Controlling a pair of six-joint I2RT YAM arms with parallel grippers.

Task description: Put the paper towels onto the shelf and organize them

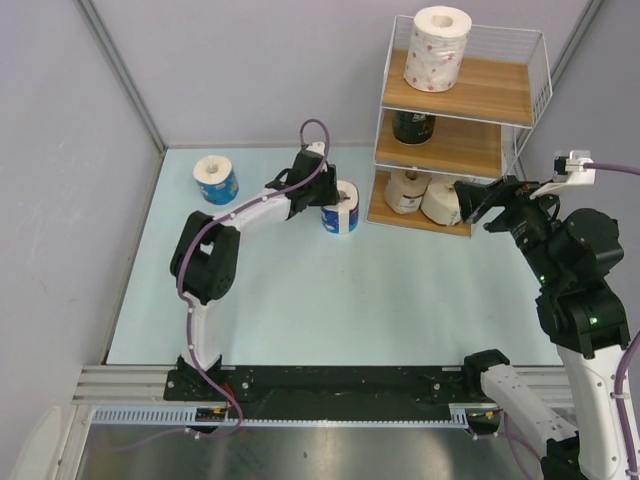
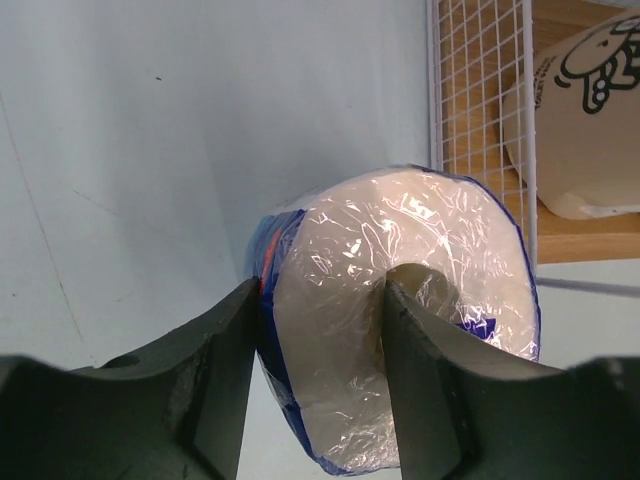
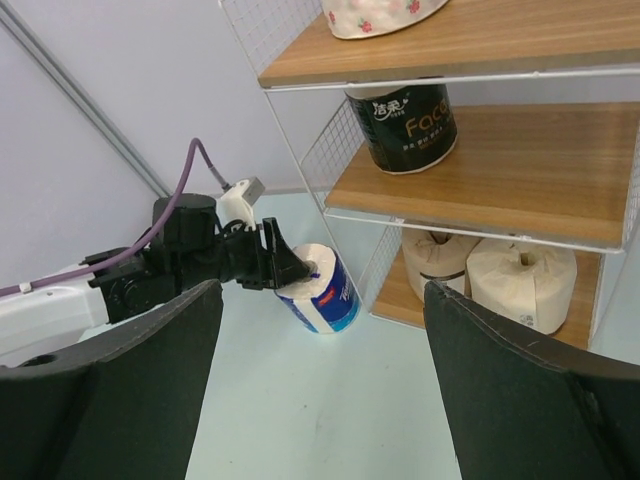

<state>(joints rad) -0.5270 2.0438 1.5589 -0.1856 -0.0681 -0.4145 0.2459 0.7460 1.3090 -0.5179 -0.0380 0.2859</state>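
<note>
Overhead, a blue-wrapped roll [image 1: 341, 207], likely light and squashable, is shown upright on the table [image 1: 330, 310] beside the shelf [image 1: 480, 95]; at the left wrist, its wall is pinched, core to slick wrap, by the left fingers [image 2: 215, 400]; the right fingers [image 3: 120, 400] are seen spread, empty.

Top view: the upper part of the dark-wrapped roll [image 1: 413, 127] is hidden under the shelf's top board [image 1: 478, 92]. The left gripper [image 1: 328, 196] has its fingertips lost against the blue roll [image 1: 341, 210].
Left wrist view: the roll's core is covered by the right-hand finger [image 2: 425, 380], and its near side shows just inside the frame bottom. The cream roll [image 2: 590, 110] is cut off at the right edge.
Right wrist view: only the base of the speckled roll [image 3: 375, 15] is in frame.
</note>
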